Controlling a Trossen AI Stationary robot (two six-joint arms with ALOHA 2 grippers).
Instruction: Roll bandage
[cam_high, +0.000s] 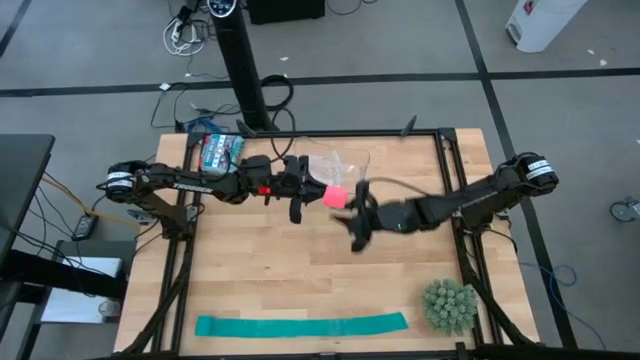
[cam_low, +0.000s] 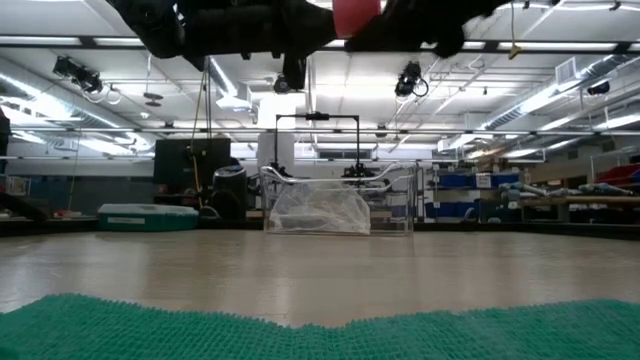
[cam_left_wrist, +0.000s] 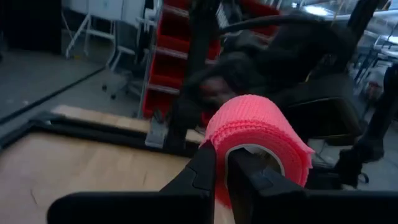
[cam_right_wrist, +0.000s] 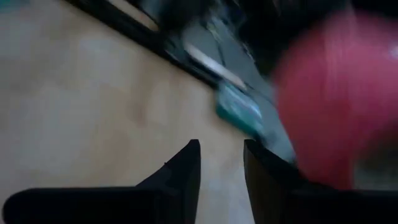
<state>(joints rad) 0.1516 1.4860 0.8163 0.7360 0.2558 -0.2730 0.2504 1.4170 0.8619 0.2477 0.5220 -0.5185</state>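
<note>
I hold the bandage (cam_left_wrist: 258, 140) in my left hand (cam_left_wrist: 222, 174), fingers pinched on the edge of the pink roll, lifted above the middle of the bench (cam_high: 270, 270) toward its far side. My right hand (cam_high: 358, 222) hangs just beside it, fingers slightly parted and gripping nothing.

The grip is my worry — I have only the rim of a soft roll, so it could squash, slip out or let the outer turn spring loose if I tilt or ease off. My right hand sits so near that a careless move could knock the roll free.

The bench is pale wood in a dark frame, with a teal strip (cam_high: 300, 325) along the near edge, a spiky green ball (cam_high: 449, 305) at the near right corner and a clear plastic bag (cam_low: 320, 210) at the far side — beyond it a workshop with shelving and ceiling lights.
</note>
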